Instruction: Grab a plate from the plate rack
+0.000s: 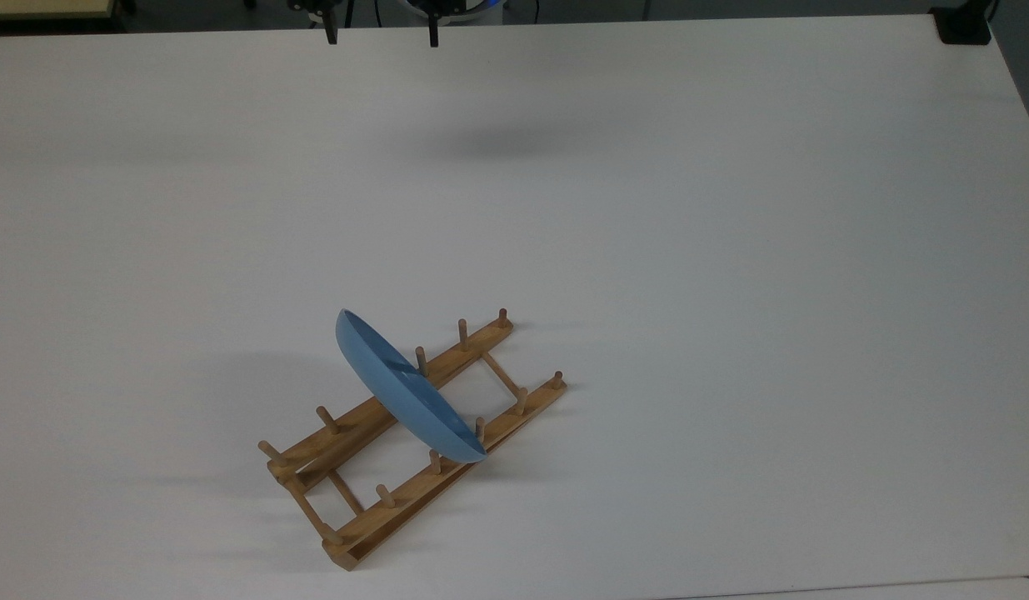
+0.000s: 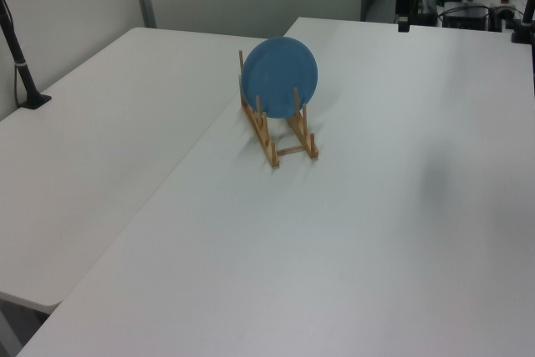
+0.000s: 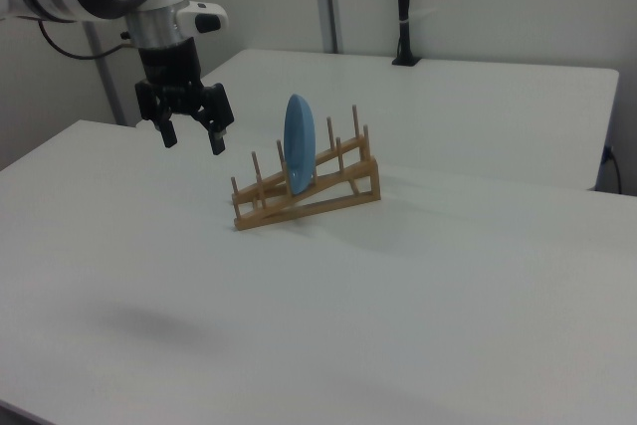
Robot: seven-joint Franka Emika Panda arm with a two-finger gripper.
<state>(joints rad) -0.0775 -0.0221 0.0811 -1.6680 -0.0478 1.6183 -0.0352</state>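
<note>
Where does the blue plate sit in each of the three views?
Top view: the plate stands edge-on, lower centre-left, across the plate rack.
Left view: upper centre, its round face to the camera.
Right view: centre, edge-on and upright.
Shared landmark: the wooden rack holding it.

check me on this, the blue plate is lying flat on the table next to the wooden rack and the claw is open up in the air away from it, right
Not quite. The plate is not lying flat beside the plate rack; it stands on edge in the rack between the pegs, as the right view shows. The rest holds: the claw is open, up in the air and away from the plate.
</note>
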